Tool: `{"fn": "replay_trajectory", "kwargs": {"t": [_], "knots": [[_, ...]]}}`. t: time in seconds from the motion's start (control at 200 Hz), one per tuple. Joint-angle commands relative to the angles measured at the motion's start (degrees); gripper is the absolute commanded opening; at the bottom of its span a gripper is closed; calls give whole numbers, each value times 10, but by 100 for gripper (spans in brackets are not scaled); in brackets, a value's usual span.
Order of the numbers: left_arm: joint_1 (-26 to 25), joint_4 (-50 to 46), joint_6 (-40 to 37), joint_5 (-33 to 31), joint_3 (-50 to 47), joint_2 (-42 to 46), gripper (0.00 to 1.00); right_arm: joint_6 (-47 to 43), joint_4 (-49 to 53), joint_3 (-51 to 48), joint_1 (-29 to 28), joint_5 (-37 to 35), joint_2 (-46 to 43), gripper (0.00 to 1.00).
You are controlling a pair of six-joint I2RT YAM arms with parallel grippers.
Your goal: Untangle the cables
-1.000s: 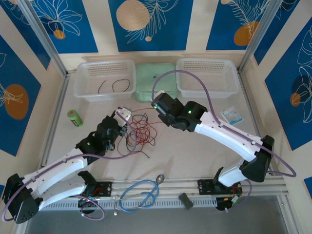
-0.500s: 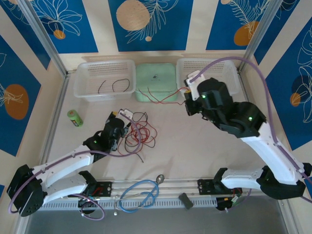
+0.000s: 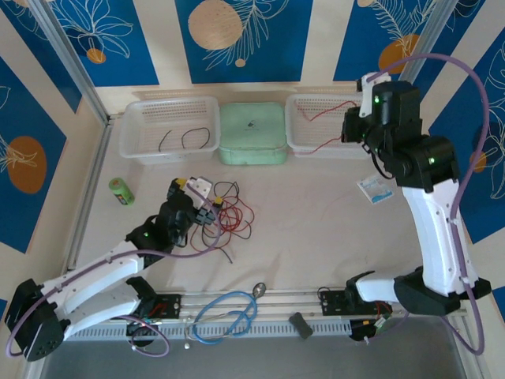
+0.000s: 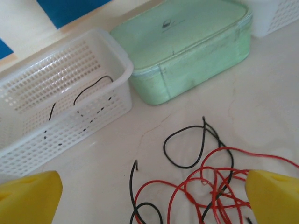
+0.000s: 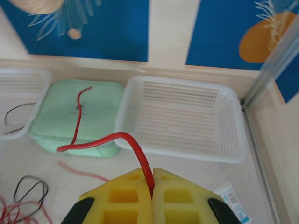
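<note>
The right gripper [image 5: 152, 179] has swung up to the right basket [image 5: 182, 150], its fingers pressed together on a red wire [image 5: 100, 140] that has come clear of the heap and hangs back toward the green case [image 5: 51, 119]. The left gripper [image 4: 150, 198] has just spread its fingers wide above the remaining tangle [image 4: 210, 184] on the table [image 3: 316, 229] (no longer pinning it). One wire looks separated, and dropping it into the basket seems next.

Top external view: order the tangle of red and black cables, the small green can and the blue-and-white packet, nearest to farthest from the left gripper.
1. Tangle of red and black cables, just right of the left gripper.
2. Small green can, to its left.
3. Blue-and-white packet, far right.
</note>
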State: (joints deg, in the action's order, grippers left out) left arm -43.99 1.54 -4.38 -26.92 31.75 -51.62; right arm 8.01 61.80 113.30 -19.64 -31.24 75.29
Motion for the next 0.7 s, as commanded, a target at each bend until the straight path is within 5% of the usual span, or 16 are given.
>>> {"fn": "replay_trajectory", "kwargs": {"t": [0.0,0.365,0.695], "knots": [[3,8,27,45,-14,35,100,20,-49,-16,40,31,20,0],[3,-57,134,-24,-10,104,100,-40,-224,-62,162,119,153,0],[4,-142,156,-24,26,132,100,-53,-287,-62,213,169,319,0]]}}
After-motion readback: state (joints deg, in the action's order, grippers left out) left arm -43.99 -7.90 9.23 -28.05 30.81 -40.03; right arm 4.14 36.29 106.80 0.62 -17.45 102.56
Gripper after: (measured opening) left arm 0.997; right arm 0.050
